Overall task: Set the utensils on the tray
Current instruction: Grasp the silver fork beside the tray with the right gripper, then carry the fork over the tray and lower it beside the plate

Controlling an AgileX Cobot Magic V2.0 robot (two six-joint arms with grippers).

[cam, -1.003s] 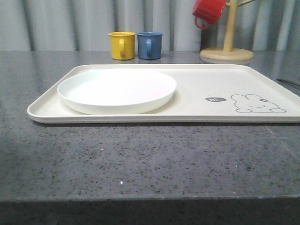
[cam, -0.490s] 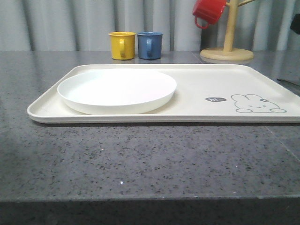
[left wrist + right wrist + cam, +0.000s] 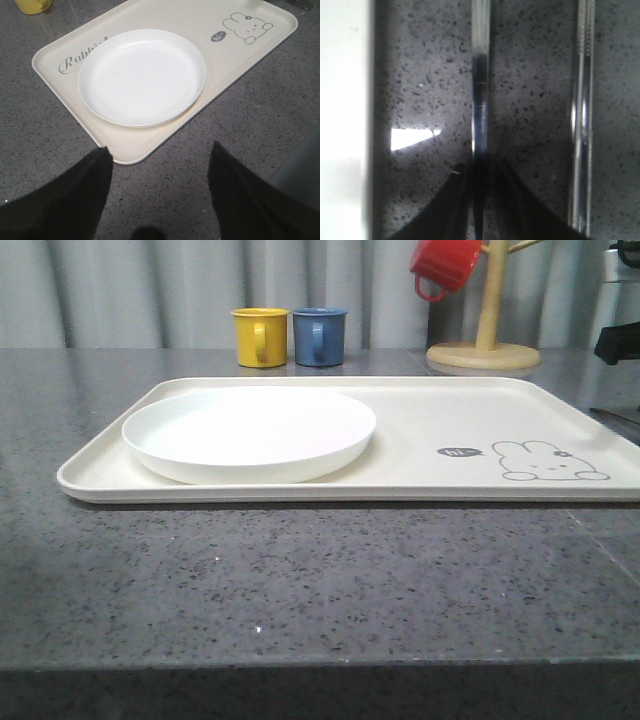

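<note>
So the cream tray sits flat on the dark speckled counter, with the white plate resting on its left half and the little rabbit drawing over on the right half. Behind the tray, at the far side, a yellow mug and a blue mug stand side by side, and a red mug hangs on a wooden mug stand further right.

The left gripper hovers over the counter just off the tray's near left corner, fingers spread wide with nothing between them.

The right gripper is down at the counter just right of the tray, its two dark fingers pinched close around a thin shiny metal utensil. It's blurry, so I can't say if that's a fork, spoon or chopstick. Another metal utensil lies next to it, apart, also on the counter.
</note>
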